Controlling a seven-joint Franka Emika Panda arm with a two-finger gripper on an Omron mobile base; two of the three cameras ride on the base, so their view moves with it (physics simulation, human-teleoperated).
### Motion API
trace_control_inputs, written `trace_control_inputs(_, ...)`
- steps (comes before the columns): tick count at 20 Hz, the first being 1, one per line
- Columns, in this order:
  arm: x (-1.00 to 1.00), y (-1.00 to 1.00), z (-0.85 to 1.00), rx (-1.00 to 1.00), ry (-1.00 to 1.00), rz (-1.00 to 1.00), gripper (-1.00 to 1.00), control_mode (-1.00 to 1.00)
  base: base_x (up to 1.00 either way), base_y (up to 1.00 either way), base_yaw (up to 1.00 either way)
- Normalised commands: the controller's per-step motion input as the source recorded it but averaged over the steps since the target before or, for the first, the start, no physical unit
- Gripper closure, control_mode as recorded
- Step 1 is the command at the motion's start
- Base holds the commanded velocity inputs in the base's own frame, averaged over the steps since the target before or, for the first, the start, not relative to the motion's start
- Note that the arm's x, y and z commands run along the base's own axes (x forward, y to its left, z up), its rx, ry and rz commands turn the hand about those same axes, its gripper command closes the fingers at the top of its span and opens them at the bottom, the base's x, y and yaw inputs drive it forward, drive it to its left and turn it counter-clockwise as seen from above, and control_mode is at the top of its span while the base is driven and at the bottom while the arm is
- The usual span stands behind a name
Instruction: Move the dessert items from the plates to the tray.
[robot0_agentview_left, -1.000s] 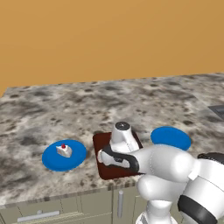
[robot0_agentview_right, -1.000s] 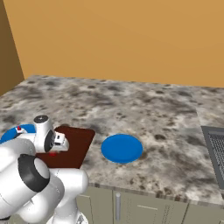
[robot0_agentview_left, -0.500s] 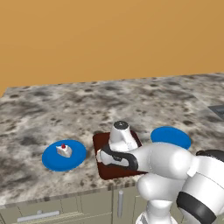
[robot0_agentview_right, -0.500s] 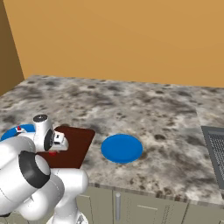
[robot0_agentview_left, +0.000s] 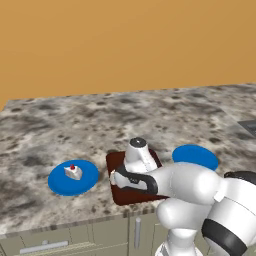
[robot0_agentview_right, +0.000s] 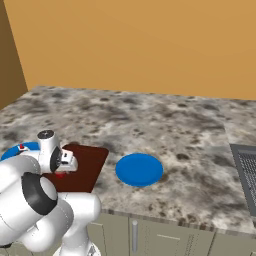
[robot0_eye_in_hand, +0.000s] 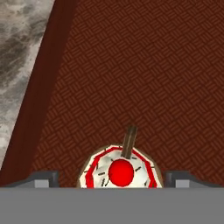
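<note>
The cupcake (robot0_eye_in_hand: 120, 170), round with a red-and-white top, sits on the dark brown tray (robot0_eye_in_hand: 131, 65) near its left rim. My gripper (robot0_eye_in_hand: 111, 178) is open, with one fingertip on each side of the cupcake and a gap showing on the left. In the left base view the hand hovers low over the tray (robot0_agentview_left: 120, 194). Left of the tray, a blue plate (robot0_agentview_left: 59, 184) holds the white cake wedge with a cherry (robot0_agentview_left: 73, 171). A second blue plate (robot0_agentview_left: 195, 156) lies bare to the right of the tray.
The speckled stone counter (robot0_agentview_left: 75, 125) runs to an orange wall at the back. A dark grated panel (robot0_agentview_right: 246, 170) is set into the counter at the far right. The counter's front edge, with cabinet doors below, lies just in front of the tray.
My fingers are open around the cupcake, which still rests on the tray. The arm has hardly moved.
</note>
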Motion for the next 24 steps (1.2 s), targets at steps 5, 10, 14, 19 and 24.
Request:
trace_control_inputs(5,-0.18,0.00,0.17,0.00,0.00,0.00,-1.00,-1.00,0.00,0.00,0.00)
trace_control_inputs(10,-0.34,0.00,0.28,0.00,0.00,0.00,-1.00,-1.00,0.00,0.00,0.00)
trace_control_inputs(14,-0.12,0.00,0.44,0.00,0.00,0.00,-1.00,-1.00,0.00,0.00,0.00)
trace_control_inputs(19,0.03,0.30,0.48,0.00,0.00,0.00,-1.00,-1.00,0.00,0.00,0.00)
trace_control_inputs(24,0.07,0.64,0.41,0.00,0.03,0.06,-1.00,-1.00,0.00,0.00,0.00)
